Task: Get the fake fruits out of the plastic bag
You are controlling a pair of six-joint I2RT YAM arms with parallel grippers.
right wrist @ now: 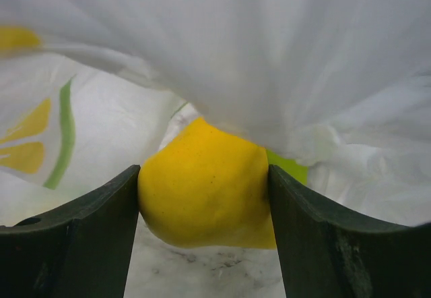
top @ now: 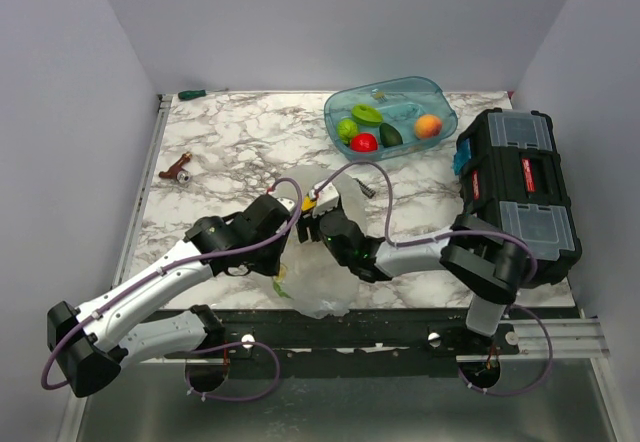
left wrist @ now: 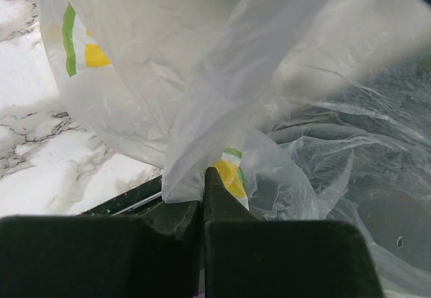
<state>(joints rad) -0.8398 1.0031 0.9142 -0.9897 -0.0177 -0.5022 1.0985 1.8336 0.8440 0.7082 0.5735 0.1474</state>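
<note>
yellow fruit [right wrist: 205, 183], clear bag [left wrist: 222, 75] w/ yellow-green lemon print, marble table [top: 240, 132]

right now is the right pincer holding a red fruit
No, the right pincer is closed on a yellow fruit, touching it on both sides beneath the plastic bag.

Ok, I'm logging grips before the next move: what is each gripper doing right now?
Left gripper: closed, pinching a fold of the plastic bag.
Right gripper: closed on a yellow fruit, touching it on both sides.
</note>
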